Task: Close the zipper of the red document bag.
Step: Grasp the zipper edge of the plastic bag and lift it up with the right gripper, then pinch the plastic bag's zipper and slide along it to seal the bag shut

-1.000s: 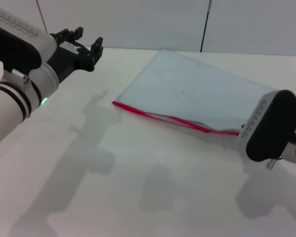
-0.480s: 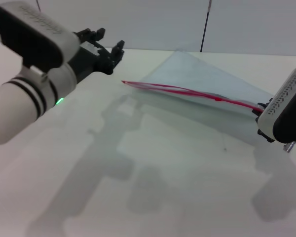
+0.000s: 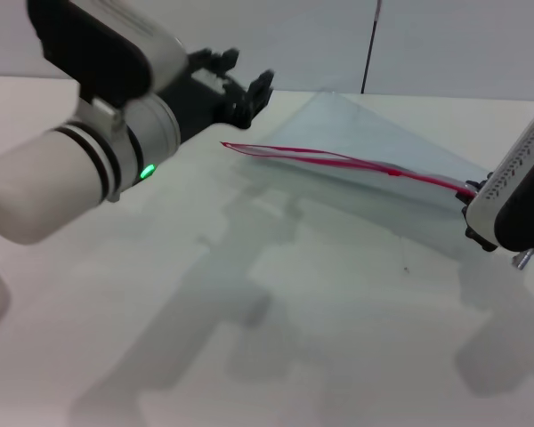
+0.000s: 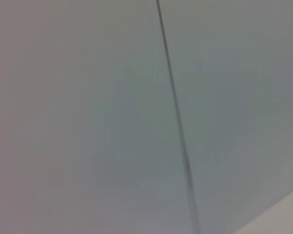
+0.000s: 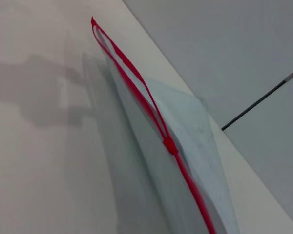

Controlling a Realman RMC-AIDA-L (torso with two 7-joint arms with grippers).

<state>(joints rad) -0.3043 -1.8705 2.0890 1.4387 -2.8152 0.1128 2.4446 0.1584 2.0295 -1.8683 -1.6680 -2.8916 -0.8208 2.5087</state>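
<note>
Red document bag [image 3: 374, 147]: far side of the table [image 3: 249, 338], zipper edge raised off the surface and facing the robot.
Zipper [image 3: 338, 163]: long axis runs from the free end near the left gripper to the end at the right gripper.
Slider [image 5: 170, 145]: partway along; track parted from there to the free end (closed toward the right gripper).
Left gripper [image 3: 247, 89]: fingers spread, holding nothing, just beside the free end.
Right gripper [image 3: 476, 197]: at the opposite end; closed, holding the bag.
Nearer arm: right, judging by slider position.
</note>
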